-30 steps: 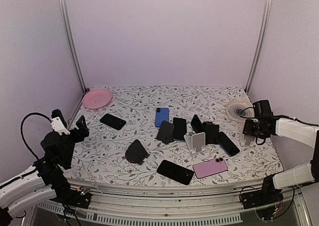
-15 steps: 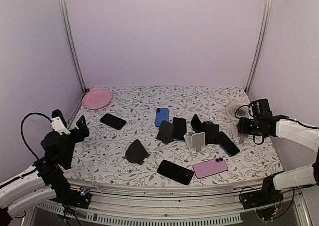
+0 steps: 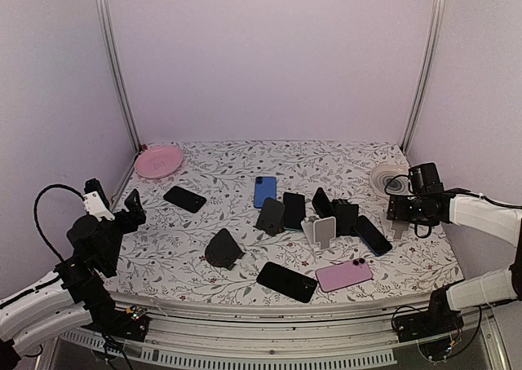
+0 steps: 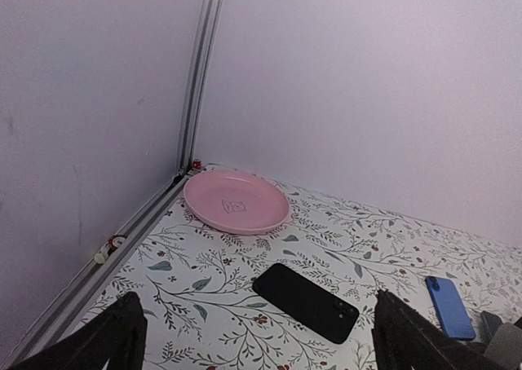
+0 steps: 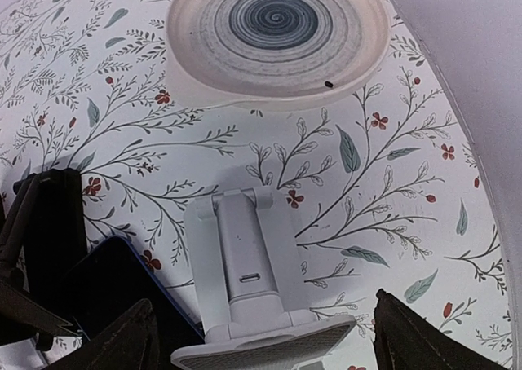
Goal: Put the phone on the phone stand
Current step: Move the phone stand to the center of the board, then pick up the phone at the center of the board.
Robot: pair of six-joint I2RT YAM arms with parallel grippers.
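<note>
Top external view takes in the whole flower-patterned desk (image 3: 220, 162), with a pink plate (image 3: 159, 160) in the far left corner and a swirl-patterned plate (image 3: 383, 177) in the far right one, both out of the working area. Phones crowd the middle. A blue phone (image 3: 264, 191) and a black phone (image 3: 183, 198) lie flat farther back, and a pink phone (image 3: 343, 275) lies near the front edge. Several dark stands sit at the centre, and most of those stands look empty. The right arm reaches to the right side, where a white phone stand (image 5: 241, 264) sits upright and empty, just short of the swirl plate. The right tool (image 3: 404, 212) straddles this stand with its jaws wide, a gap showing on each side, so it is not gripping it. A dark phone (image 5: 106, 288) with a blue edge lies just beside the stand and looks the handiest one to put on it. No phone is held or on this stand, so the task seems barely begun. The left tool (image 3: 131, 207) hangs at the left edge, spread wide and holding nothing, probably parked clear.
</note>
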